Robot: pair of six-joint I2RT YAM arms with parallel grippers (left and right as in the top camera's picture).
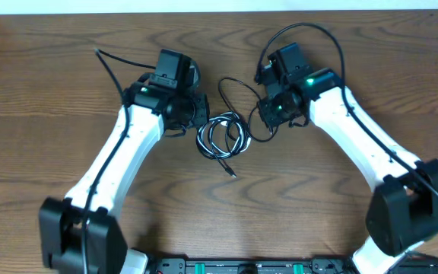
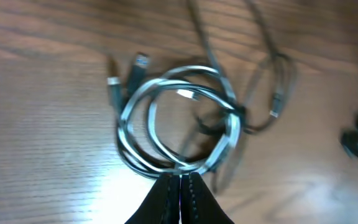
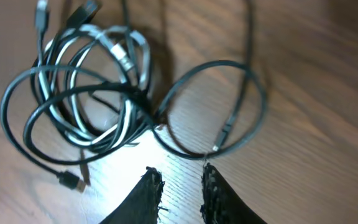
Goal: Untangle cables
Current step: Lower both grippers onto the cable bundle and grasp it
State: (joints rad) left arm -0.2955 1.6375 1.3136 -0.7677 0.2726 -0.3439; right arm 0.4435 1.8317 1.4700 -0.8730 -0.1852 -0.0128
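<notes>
Wooden table (image 1: 44, 114) holds at least two black cords (image 3: 219, 63), one white cord (image 2: 232, 134), tangled.

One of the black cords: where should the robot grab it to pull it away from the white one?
Probably the black cord at its lone loop lying clear of the white cord coil. There it is one strand flat on the table, so the right gripper, open beside it, could come down over the loop's near edge, catching nothing else.
</notes>
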